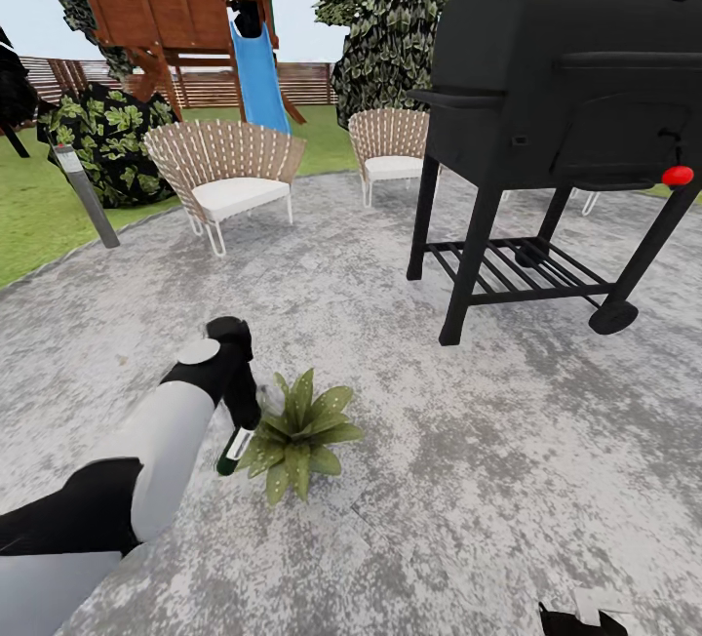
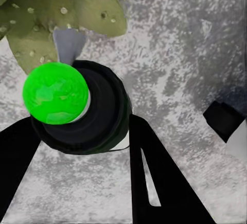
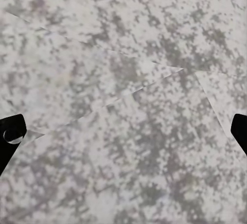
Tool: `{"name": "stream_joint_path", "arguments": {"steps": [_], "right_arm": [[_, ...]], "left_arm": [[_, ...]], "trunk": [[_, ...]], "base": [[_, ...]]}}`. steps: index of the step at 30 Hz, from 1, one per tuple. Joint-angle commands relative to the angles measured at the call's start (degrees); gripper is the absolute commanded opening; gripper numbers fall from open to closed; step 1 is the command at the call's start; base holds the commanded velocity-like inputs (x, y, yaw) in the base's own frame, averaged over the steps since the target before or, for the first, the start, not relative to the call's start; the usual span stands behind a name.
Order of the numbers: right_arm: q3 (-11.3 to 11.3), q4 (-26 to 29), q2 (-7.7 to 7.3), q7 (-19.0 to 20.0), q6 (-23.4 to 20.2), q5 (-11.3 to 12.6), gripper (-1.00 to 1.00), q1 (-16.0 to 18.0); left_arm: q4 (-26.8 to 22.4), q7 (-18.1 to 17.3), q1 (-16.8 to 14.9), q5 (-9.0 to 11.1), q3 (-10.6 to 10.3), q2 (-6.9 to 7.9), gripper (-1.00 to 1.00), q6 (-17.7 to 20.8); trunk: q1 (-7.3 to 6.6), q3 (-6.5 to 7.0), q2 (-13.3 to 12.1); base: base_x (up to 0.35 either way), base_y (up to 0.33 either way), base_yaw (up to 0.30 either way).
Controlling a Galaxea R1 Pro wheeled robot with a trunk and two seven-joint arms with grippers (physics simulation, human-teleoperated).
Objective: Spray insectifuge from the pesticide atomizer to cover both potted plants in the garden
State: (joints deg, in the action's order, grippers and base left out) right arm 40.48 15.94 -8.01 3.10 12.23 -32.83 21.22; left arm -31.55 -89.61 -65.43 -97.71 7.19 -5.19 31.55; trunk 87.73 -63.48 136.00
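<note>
On the stone patio [image 1: 487, 441] of the garden, a potted plant [image 1: 297, 436] with broad pointed green leaves sits low in front of me. My left gripper [image 1: 237, 421] is shut on the pesticide atomizer [image 1: 231, 452], a slim dark bottle held tilted right beside the plant's left leaves. In the left wrist view the black fingers [image 2: 154, 172] clamp the atomizer [image 2: 98, 116], whose bright green tip [image 2: 55, 92] points at the plant's leaves [image 2: 62, 7], which carry droplets. My right gripper [image 1: 583, 616] hangs low over bare stone, open [image 3: 123, 131] and holding nothing.
A black grill [image 1: 565, 80] on legs stands right of centre. Two wicker chairs [image 1: 229, 168] [image 1: 390, 143] sit at the patio's far edge. Behind are a playset with a blue slide [image 1: 258, 70], a dark bush [image 1: 107, 139], a short lamp post [image 1: 88, 192] and the lawn [image 1: 29, 217].
</note>
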Motion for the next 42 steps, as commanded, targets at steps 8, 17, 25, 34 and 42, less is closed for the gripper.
{"name": "stream_joint_path", "arguments": {"steps": [8, 17, 25, 34, 42], "right_arm": [[0.48, 0.05, 0.01, 0.28, 0.25, -0.31, 1.00, 0.05], [0.52, 0.06, 0.01, 0.26, 0.30, -0.31, 1.00, 0.05], [0.53, 0.10, -0.07, 0.24, 0.37, -0.28, 1.00, 0.05], [0.55, 0.15, -0.32, 0.24, 0.43, -0.28, 1.00, 0.05], [0.57, 0.15, -0.37, 0.24, 0.36, -0.23, 1.00, 0.05]], "left_arm": [[1.21, -0.39, -1.75, -0.77, -4.86, -4.81, -1.00, 1.07], [2.57, -0.39, -3.60, -0.63, -4.98, -4.81, -1.00, 0.87], [3.15, -0.39, -3.43, -0.62, -5.01, -4.54, -1.00, 0.67], [3.16, -0.39, -3.49, -0.64, -5.04, -4.61, -1.00, 0.69], [3.16, -0.39, -3.33, -0.71, -5.00, -4.69, -1.00, 0.76]], "trunk": [[-0.01, -0.05, 0.02], [-0.01, -0.05, 0.02], [-0.01, -0.05, 0.02], [-0.01, -0.05, 0.02], [-0.01, -0.05, 0.02]], "base": [[0.000, 0.000, 0.000], [0.000, 0.000, -0.157], [-0.057, 0.000, -0.160], [-0.192, 0.000, -0.005], [-0.006, 0.067, 0.000]]}}
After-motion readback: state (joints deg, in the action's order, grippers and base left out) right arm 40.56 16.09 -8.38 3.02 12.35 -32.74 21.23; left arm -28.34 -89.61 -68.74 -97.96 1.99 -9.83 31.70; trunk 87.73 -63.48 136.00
